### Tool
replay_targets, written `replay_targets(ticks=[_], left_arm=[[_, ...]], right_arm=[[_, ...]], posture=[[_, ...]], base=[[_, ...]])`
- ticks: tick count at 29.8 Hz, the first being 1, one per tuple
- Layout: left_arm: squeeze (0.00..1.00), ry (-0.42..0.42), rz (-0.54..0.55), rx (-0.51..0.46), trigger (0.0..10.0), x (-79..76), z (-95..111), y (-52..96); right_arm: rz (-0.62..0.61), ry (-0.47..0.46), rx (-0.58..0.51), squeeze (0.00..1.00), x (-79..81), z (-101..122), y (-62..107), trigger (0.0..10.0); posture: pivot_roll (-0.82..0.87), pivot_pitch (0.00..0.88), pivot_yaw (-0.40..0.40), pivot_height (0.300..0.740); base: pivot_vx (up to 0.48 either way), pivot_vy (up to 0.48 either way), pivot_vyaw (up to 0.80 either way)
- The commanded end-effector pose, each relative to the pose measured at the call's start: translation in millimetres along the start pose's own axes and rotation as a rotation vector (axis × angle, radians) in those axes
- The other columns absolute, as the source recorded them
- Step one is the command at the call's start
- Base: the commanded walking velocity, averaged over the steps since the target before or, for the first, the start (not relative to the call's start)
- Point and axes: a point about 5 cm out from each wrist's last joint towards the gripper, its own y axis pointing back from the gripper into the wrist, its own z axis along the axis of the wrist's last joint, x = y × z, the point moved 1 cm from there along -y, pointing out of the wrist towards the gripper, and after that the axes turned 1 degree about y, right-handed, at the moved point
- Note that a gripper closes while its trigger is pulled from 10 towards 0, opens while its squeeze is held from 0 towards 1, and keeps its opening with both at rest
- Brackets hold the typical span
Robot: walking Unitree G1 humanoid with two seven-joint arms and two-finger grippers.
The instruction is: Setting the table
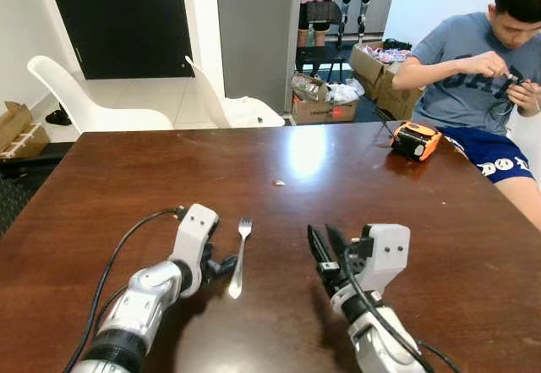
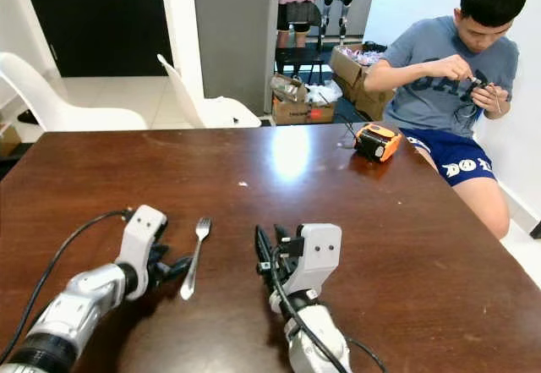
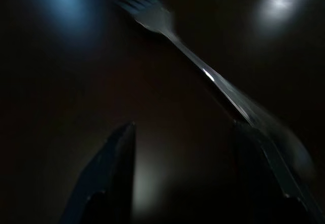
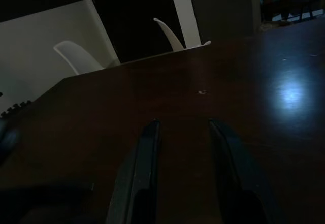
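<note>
Fork lying flat on the dark wooden surface, tines away from me, handle end just beside my left gripper, whose fingers stand apart, the handle against one of them. I judge the fork laid; I should lift the fingers straight off without nudging it. Right gripper hovers near, fingers apart, holding nothing. An orange device and a seated person sit at the far right corner, a crumb mid-surface; none obstructs

L tool & R tool low, fingers apart.
</note>
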Motion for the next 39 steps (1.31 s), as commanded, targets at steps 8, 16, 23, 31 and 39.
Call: replay_targets(ticks=[8, 16, 23, 31, 39], left_arm=[[0.0, 0.043, -0.177, 0.044, 10.0, -36.6, -15, 9.5], [0.0, 0.115, -0.208, -0.007, 10.0, -74.2, -7, -2.0], [0.0, 0.148, -0.039, -0.111, 10.0, -40.4, 20, 5.2], [0.0, 0.086, 0.336, -0.206, 10.0, 40.3, 53, 50.7], [0.0, 0.113, 0.695, -0.256, 10.0, 85.7, 56, 103.0]], right_arm=[[0.057, -0.041, 0.1, 0.0, 3.2, -21, 3.3, 10.0], [-0.046, -0.069, 0.248, 0.0, -9.0, -56, 5.0, 10.0], [-0.035, -0.023, 0.244, 0.0, -16.9, -52, -18.5, 10.0], [0.028, -0.011, 0.269, 0.0, -10.6, -53, -46.4, 10.0], [0.107, -0.021, 0.339, 0.0, -0.4, -65, -53.9, 10.0]], posture=[[0.03, 0.15, 0.122, 0.74], [0.02, 0.146, 0.119, 0.74], [0.03, 0.156, 0.12, 0.74], [0.08, 0.175, 0.107, 0.74], [0.13, 0.215, 0.071, 0.74]], base=[[0.0, 0.0, 0.0], [0.0, 0.0, 0.0], [0.0, 0.0, 0.0], [0.0, 0.0, 0.0], [0.0, 0.0, 0.0]])
